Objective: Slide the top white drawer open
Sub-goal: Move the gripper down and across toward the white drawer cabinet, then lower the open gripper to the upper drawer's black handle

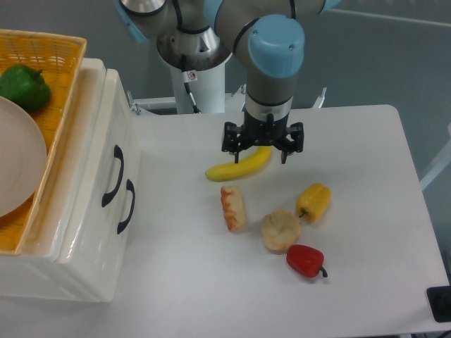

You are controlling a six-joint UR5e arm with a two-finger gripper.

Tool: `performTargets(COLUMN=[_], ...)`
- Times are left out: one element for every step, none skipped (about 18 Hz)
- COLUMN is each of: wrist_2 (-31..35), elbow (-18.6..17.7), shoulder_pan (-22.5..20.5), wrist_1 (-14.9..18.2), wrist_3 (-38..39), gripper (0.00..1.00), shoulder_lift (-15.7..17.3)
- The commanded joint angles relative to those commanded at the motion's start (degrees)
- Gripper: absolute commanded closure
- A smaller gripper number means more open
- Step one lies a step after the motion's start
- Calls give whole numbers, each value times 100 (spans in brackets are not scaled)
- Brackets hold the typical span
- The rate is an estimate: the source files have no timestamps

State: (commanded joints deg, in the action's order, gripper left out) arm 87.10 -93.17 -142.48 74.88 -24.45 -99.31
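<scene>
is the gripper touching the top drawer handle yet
Apart. The camera view shows the gripper open over the banana, with bare table between it and the top white drawer's handle.
</scene>
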Motion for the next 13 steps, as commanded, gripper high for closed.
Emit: performTargets(wrist_2=[0, -9, -9, -17, -18, -18, -35, -61, -88, -131, -167, -219, -281], elbow=[-9, 0, 35, 61, 105, 149, 167, 185, 228, 290, 325, 334, 334], shoulder_pan=[36, 88, 150, 211, 255, 290, 378, 466, 536, 607, 625, 634, 677], wrist_1=[9, 17, 78, 166, 237, 263, 281, 264, 264, 264, 272, 255, 237], wrist_3=[202, 395, 554, 677, 731, 740, 740, 731, 731, 731, 731, 714, 662], gripper=[0, 0, 0, 0, 0, 0, 0, 0, 0, 0, 0, 0, 0], shoulder_lift=[0, 0, -9, -44, -79, -123, -175, -211, -272, -334, -360, -361, -361])
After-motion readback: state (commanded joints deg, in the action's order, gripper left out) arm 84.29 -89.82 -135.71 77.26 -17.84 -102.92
